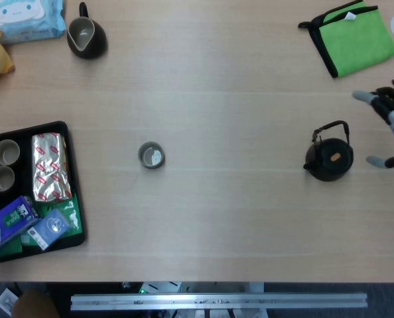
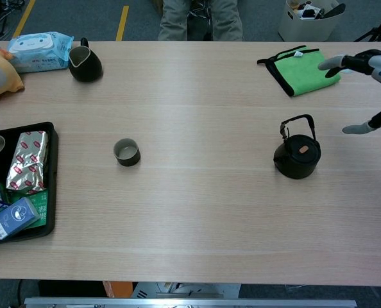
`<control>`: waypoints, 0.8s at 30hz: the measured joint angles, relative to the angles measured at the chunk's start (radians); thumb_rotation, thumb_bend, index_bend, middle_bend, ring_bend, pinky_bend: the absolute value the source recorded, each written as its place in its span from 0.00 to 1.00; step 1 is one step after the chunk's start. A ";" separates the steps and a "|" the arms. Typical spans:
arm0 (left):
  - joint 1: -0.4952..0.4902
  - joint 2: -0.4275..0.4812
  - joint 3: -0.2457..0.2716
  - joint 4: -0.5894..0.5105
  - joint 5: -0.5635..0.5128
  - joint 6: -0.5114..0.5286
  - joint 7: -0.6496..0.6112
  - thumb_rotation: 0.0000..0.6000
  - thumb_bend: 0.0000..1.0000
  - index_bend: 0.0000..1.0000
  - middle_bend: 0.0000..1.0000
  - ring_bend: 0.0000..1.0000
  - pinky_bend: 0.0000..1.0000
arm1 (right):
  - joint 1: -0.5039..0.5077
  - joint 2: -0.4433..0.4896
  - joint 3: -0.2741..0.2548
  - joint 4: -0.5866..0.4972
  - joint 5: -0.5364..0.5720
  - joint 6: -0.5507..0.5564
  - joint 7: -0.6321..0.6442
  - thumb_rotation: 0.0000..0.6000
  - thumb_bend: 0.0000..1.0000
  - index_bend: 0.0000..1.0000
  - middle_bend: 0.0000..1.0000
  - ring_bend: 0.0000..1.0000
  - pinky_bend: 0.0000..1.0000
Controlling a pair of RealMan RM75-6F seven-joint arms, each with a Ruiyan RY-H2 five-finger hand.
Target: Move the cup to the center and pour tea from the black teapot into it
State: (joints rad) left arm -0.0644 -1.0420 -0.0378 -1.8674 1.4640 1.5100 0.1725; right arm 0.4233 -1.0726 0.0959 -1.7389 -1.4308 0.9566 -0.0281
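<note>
A pale matt wood-grain table point(image 1: 223, 66) is seen beneath a matt black teapot point(image 1: 329, 159) with a thin wire-like handle, a dull-glazed cup point(image 1: 151, 156), a fuzzy green cloth point(image 1: 356, 38) and a shiny crinkled foil packet point(image 1: 50, 167).

Right hand point(image 1: 391, 122): black fingers, grey tips, silver-grey palm.
</note>
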 measured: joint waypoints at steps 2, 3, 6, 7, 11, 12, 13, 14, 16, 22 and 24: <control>-0.002 -0.002 -0.001 0.001 -0.003 -0.003 0.003 1.00 0.27 0.14 0.19 0.15 0.08 | 0.028 -0.025 0.006 0.012 0.020 -0.035 -0.007 1.00 0.00 0.14 0.29 0.14 0.00; -0.002 -0.002 -0.002 0.001 -0.005 -0.005 0.004 1.00 0.27 0.14 0.19 0.15 0.08 | 0.039 -0.037 0.008 0.017 0.028 -0.049 -0.010 1.00 0.00 0.15 0.29 0.15 0.00; -0.006 -0.005 -0.003 0.002 -0.010 -0.014 0.005 1.00 0.27 0.14 0.19 0.15 0.08 | 0.071 -0.074 0.014 0.038 0.056 -0.084 -0.017 1.00 0.00 0.15 0.30 0.16 0.00; -0.007 -0.005 -0.003 0.002 -0.014 -0.018 0.006 1.00 0.27 0.14 0.19 0.15 0.08 | 0.078 -0.084 0.015 0.044 0.064 -0.092 -0.019 1.00 0.00 0.16 0.30 0.17 0.00; -0.012 -0.010 -0.006 0.007 -0.023 -0.027 0.009 1.00 0.27 0.14 0.19 0.15 0.08 | 0.102 -0.127 0.012 0.075 0.093 -0.122 -0.037 1.00 0.00 0.16 0.31 0.17 0.00; -0.013 -0.011 -0.006 0.008 -0.025 -0.029 0.009 1.00 0.27 0.14 0.19 0.15 0.08 | 0.107 -0.135 0.010 0.082 0.100 -0.129 -0.042 1.00 0.00 0.16 0.31 0.17 0.00; -0.014 -0.012 -0.007 0.009 -0.026 -0.031 0.010 1.00 0.27 0.14 0.19 0.15 0.08 | 0.112 -0.144 0.008 0.089 0.108 -0.137 -0.048 1.00 0.00 0.16 0.32 0.17 0.00; -0.015 -0.012 -0.007 0.010 -0.026 -0.033 0.010 1.00 0.27 0.14 0.19 0.15 0.08 | 0.119 -0.155 0.005 0.099 0.118 -0.148 -0.054 1.00 0.00 0.16 0.32 0.17 0.00; -0.016 -0.014 -0.007 0.011 -0.028 -0.035 0.010 1.00 0.27 0.14 0.19 0.15 0.08 | 0.129 -0.169 -0.001 0.112 0.130 -0.160 -0.064 1.00 0.00 0.17 0.32 0.17 0.00; -0.018 -0.014 -0.006 0.016 -0.031 -0.041 0.006 1.00 0.27 0.14 0.19 0.15 0.08 | 0.152 -0.213 -0.012 0.149 0.159 -0.183 -0.079 1.00 0.00 0.17 0.32 0.17 0.00; -0.018 -0.013 -0.007 0.018 -0.032 -0.041 0.003 1.00 0.27 0.14 0.19 0.15 0.08 | 0.158 -0.225 -0.014 0.159 0.167 -0.188 -0.084 1.00 0.00 0.17 0.32 0.17 0.00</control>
State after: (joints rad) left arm -0.0821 -1.0548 -0.0445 -1.8498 1.4318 1.4694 0.1759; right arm 0.5817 -1.2979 0.0819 -1.5801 -1.2635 0.7684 -0.1123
